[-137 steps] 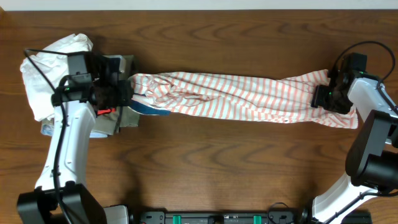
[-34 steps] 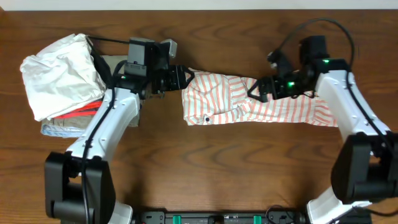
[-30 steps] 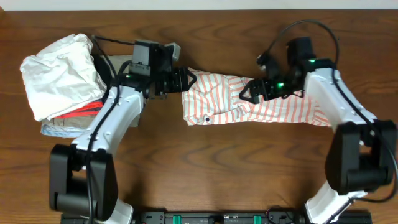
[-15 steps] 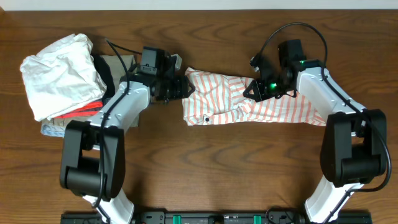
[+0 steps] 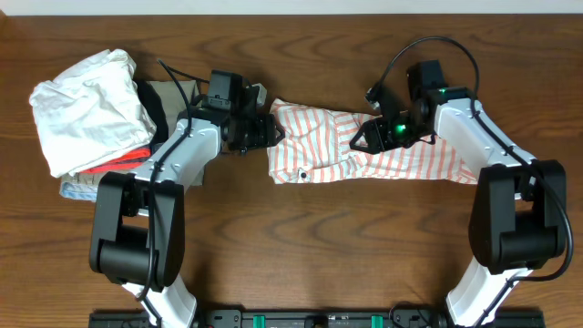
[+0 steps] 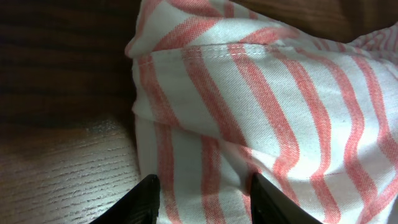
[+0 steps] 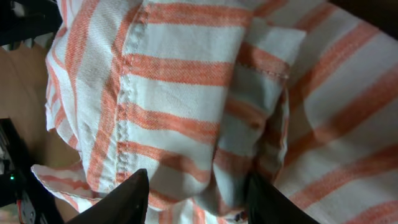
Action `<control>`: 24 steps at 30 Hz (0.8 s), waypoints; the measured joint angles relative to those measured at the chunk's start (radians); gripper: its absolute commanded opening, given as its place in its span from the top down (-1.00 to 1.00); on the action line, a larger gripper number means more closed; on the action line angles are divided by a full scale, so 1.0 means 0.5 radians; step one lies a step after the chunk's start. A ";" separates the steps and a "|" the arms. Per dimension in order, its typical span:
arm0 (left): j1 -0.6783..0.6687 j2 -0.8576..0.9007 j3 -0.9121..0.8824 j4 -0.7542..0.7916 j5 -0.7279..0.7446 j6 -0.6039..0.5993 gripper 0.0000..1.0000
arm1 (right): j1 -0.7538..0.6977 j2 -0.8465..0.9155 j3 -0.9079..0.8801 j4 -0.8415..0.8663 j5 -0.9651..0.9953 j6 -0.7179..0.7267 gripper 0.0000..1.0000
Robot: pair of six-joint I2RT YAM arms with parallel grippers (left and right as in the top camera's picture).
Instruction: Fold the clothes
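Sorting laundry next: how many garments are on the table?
6: striped shirt mid-table; white, black, red, khaki and pale blue ones piled at left. More may be hidden.

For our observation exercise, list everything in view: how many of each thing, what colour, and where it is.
striped shirt: one, coral-pink and white, bunched at the table's centre
white garment: one, white, crumpled on top of the pile at far left
olive-khaki garment: one, olive, same pile, right of the white one
black garment: one, black, same pile, between the white and olive ones
red garment: one, red, edge showing under the white one
pale blue garment: one, pale blue, bottom of the pile
table: one, brown wood
left gripper: one, black, shirt's left edge, fabric between its fingers
right gripper: one, black, shirt's upper middle, fabric between its fingers
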 measured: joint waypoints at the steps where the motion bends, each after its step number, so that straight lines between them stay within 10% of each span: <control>1: 0.000 0.000 0.000 0.000 0.001 0.000 0.04 | 0.005 0.007 0.000 0.005 -0.001 -0.001 0.04; 5: 0.000 0.000 0.000 0.000 0.001 0.004 -0.01 | 0.043 0.077 0.000 0.031 0.002 -0.003 0.15; 9: 0.000 0.001 0.000 -0.001 0.000 0.008 -0.02 | 0.063 0.163 -0.001 0.072 0.004 -0.021 0.98; 24: 0.000 0.000 0.000 -0.001 0.000 0.014 -0.02 | -0.150 -0.005 0.176 -0.056 0.147 -0.023 0.82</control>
